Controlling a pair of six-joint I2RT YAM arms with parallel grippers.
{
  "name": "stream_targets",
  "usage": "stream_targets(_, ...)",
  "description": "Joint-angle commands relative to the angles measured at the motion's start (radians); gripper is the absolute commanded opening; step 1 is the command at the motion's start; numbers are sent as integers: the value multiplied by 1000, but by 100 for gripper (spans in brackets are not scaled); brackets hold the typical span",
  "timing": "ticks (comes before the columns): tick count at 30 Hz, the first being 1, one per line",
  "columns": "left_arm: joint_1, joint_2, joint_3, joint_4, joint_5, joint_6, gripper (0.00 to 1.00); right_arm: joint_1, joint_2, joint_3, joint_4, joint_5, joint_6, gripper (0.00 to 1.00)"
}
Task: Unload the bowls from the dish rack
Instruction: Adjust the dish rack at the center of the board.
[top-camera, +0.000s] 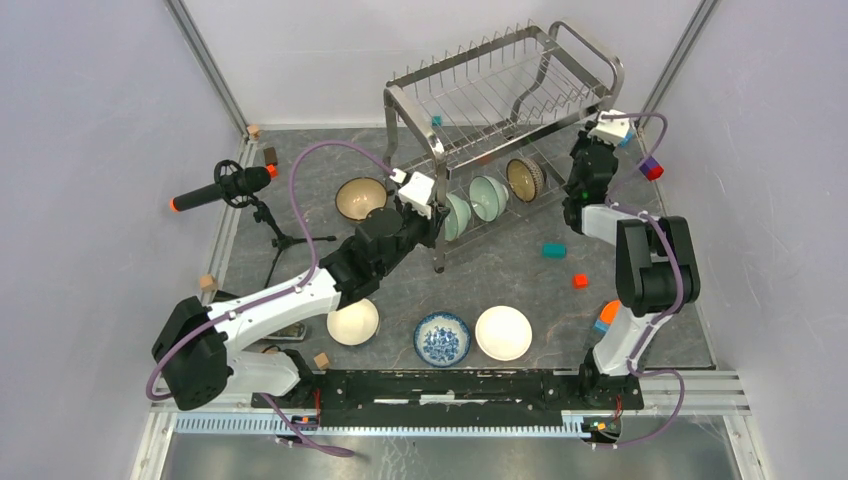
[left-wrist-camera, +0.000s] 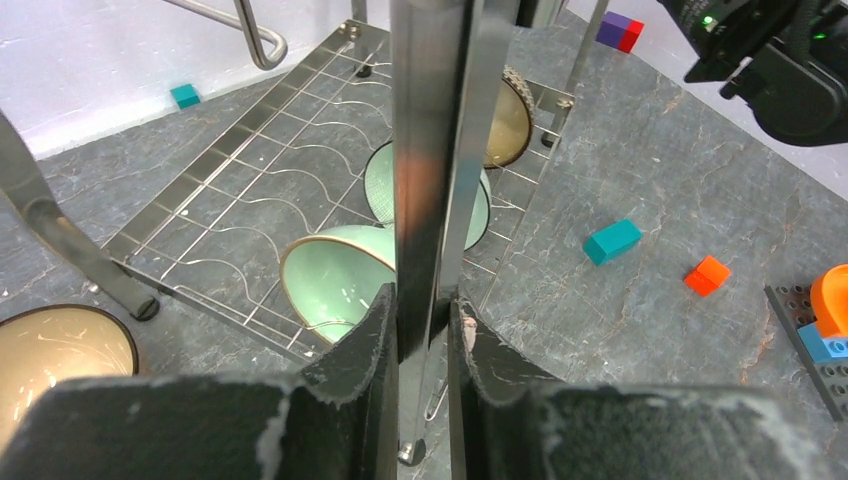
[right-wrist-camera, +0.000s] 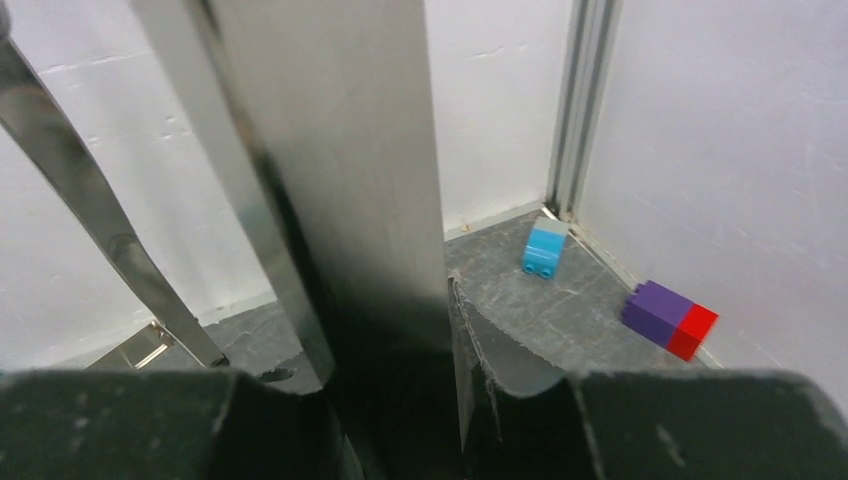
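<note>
Left wrist: both pincers (left-wrist-camera: 422, 308) pinching dish rack (left-wrist-camera: 432, 150) front leg.

Top cam: high, above and behind the arm bases, looking down on the whole surface (top-camera: 520, 280), dish rack (top-camera: 500, 95) at the far edge. Left wrist cam: jammed against a rack post (left-wrist-camera: 430, 150) near the middle, looking low across the rack's bottom tier toward the far-right corner. Right wrist cam: tighter still on the corner post (right-wrist-camera: 330, 150), facing the far-right corner walls. From here I get the purple-red block (right-wrist-camera: 670, 318) in all three, bottom-tier bowls (left-wrist-camera: 330, 280) in top and left.
</note>
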Motion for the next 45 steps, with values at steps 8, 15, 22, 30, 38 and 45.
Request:
stream_targets(8, 48, 77, 19, -77, -177, -45, 2, -40, -279, -334, -119, 271, 148, 0)
stream_targets(15, 94, 193, 105, -24, -213, -36, 2, -9, -587, -587, -300, 299, 360, 0)
stream_targets(22, 123, 222, 115, 14, -204, -5, 2, 71, -811, -714, -348, 303, 285, 0)
stream_targets(30, 150, 169, 49, 33, -216, 11, 2, 165, -900, -701, -471, 284, 312, 0)
stream_targets(38, 168, 93, -34, 34, -243, -15, 2, 187, -916, -720, -520, 180, 349, 0)
stream_targets(45, 167, 4, -95, 15, -262, -54, 2, 199, -827, -667, -513, 84, 332, 0)
